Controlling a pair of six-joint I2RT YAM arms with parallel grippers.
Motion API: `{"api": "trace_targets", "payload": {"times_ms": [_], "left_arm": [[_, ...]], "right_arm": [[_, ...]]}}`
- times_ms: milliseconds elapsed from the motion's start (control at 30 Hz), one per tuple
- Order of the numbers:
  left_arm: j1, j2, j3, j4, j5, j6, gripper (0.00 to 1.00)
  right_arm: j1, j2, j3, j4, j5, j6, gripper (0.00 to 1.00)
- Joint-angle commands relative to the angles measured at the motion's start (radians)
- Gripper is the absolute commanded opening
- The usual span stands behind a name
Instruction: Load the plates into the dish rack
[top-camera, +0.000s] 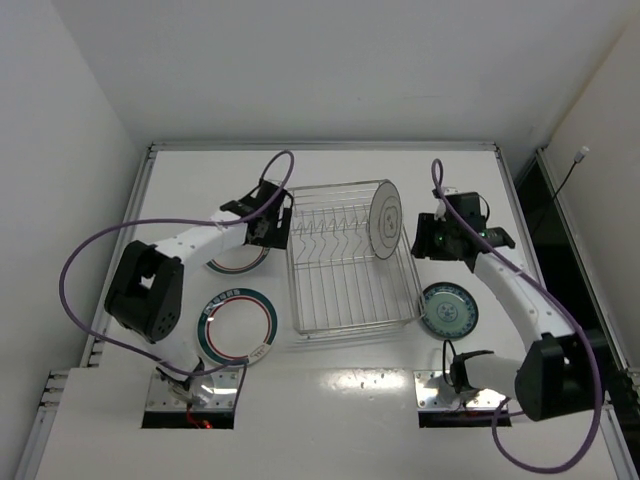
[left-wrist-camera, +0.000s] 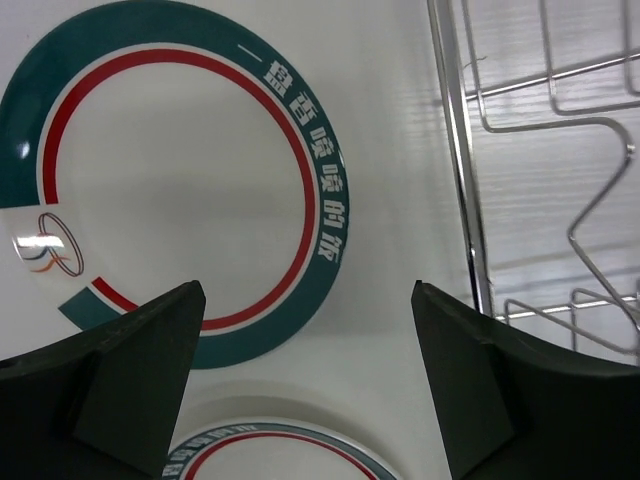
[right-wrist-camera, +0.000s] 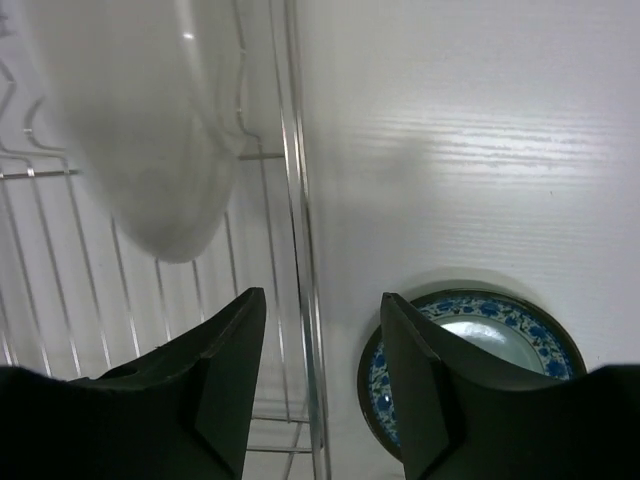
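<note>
Hovering over the white surface (top-camera: 330, 170), your left pincer (left-wrist-camera: 305, 295) stands wide, with nothing between its dark, wedge-shaped fingers (left-wrist-camera: 130, 370). Directly beneath lies a glossy round ringed plate (left-wrist-camera: 170, 190), white with a broad teal band, a thin red ring and white characters printed along the band. A second ringed plate (top-camera: 238, 326) of the same pattern lies flat near it, at 7 o'clock. The dish rack (top-camera: 352, 260), a rectangular basket of thin silver wire with zigzag tines, sits at centre, its left rim just beside the first plate at 3 o'clock.

One dark-rimmed plate (top-camera: 385, 220), white and round, stands on edge at the rack's 1 o'clock corner. Your right pincer (right-wrist-camera: 320, 298) is partly open and grips nothing. It hangs above the rack's right rim wire, which shows through the gap, and the upright plate looms smooth and blurred at 10 o'clock. A small patterned plate (top-camera: 448, 309), teal with a blue floral border, lies flat at the rack's 4 o'clock, just outside the wire. Purple cables (top-camera: 80, 260) loop beside both arms.
</note>
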Motion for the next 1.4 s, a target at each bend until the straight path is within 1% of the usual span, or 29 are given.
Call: {"api": "trace_targets", "payload": {"times_ms": [0, 100, 167, 267, 367, 467, 500, 567, 600, 633, 667, 867, 1000, 1100, 1167, 1367], "left_arm": [[-0.011, -0.160, -0.013, 0.086, 0.043, -0.048, 0.84], [-0.002, -0.242, -0.062, 0.163, 0.103, -0.048, 0.93], [0.008, -0.287, -0.104, 0.201, 0.137, -0.048, 0.95], [0.018, -0.271, -0.113, 0.215, 0.174, -0.039, 0.95], [0.018, -0.253, -0.113, 0.205, 0.209, -0.028, 0.95], [0.018, -0.212, -0.092, 0.205, 0.244, -0.028, 0.95], [0.018, -0.199, -0.078, 0.205, 0.256, -0.019, 0.95], [0.018, -0.179, -0.066, 0.195, 0.257, -0.019, 0.95], [0.018, -0.170, -0.066, 0.195, 0.257, -0.019, 0.95], [0.018, -0.170, -0.066, 0.186, 0.257, -0.019, 0.95], [0.018, -0.170, -0.066, 0.186, 0.244, -0.019, 0.95], [0.018, -0.170, -0.047, 0.157, 0.151, -0.019, 0.95], [0.018, -0.181, -0.047, 0.148, 0.102, -0.028, 0.95], [0.018, -0.181, -0.047, 0.136, 0.073, -0.028, 0.95], [0.018, -0.181, -0.038, 0.136, 0.072, -0.028, 0.95], [0.018, -0.181, -0.038, 0.126, 0.054, -0.028, 0.95]], "right_arm": [[0.004, -0.087, 0.038, 0.020, -0.016, -0.002, 0.47], [0.004, -0.067, 0.001, 0.044, -0.077, -0.002, 0.47], [0.017, -0.023, -0.040, 0.075, -0.111, -0.011, 0.47], [0.003, 0.063, -0.054, 0.096, -0.154, -0.022, 0.43], [0.003, 0.088, -0.054, 0.108, -0.163, -0.022, 0.43], [0.014, 0.128, -0.045, 0.109, -0.173, -0.032, 0.35], [0.014, 0.152, -0.036, 0.109, -0.173, -0.042, 0.27], [0.014, 0.163, -0.025, 0.099, -0.173, -0.042, 0.16], [0.014, 0.174, -0.025, 0.099, -0.160, -0.042, 0.06], [0.014, 0.174, -0.016, 0.099, -0.148, -0.031, 0.02], [0.014, 0.174, -0.016, 0.090, -0.116, -0.031, 0.00], [0.014, 0.183, 0.036, 0.081, -0.024, 0.039, 0.00], [0.014, 0.249, 0.145, 0.072, -0.012, 0.070, 0.00], [0.014, 0.333, 0.214, 0.072, 0.007, 0.090, 0.00], [0.014, 0.362, 0.253, 0.072, 0.007, 0.102, 0.00], [0.014, 0.441, 0.303, 0.092, 0.016, 0.150, 0.00]]}}
